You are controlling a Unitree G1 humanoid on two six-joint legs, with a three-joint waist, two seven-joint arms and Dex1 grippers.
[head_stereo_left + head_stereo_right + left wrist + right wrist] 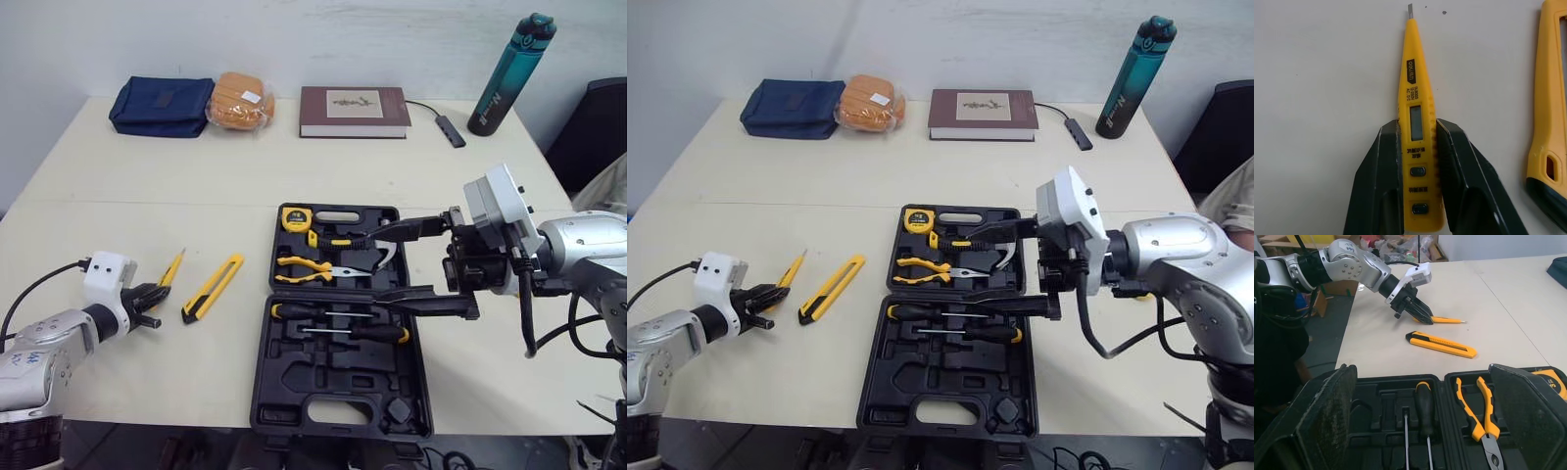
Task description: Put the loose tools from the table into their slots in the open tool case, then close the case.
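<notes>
Over on the left of the desk (pixel 147 186), the left tool (pixel 1417 125) has both black fingers pressed against the sides of the yellow tester pen (pixel 1413 78). They pinch it around its small display, and the metal tip points away, toward the far side. The pen sits low at the desk top, at the near left. Just to its right lies the yellow utility knife (pixel 213 288), loose on the desk and close to the pen without touching it. In the middle of the desk the black tool case (pixel 294 392) lies open. A tape measure (pixel 295 217) and yellow-handled pliers (pixel 304 269) sit in the far half, and two screwdrivers (pixel 338 315) are slotted in the near half. The right tool (pixel 382 262) hangs over the case's right side, spread wide and holding nothing, with one finger above the far half and the other above the screwdrivers.
</notes>
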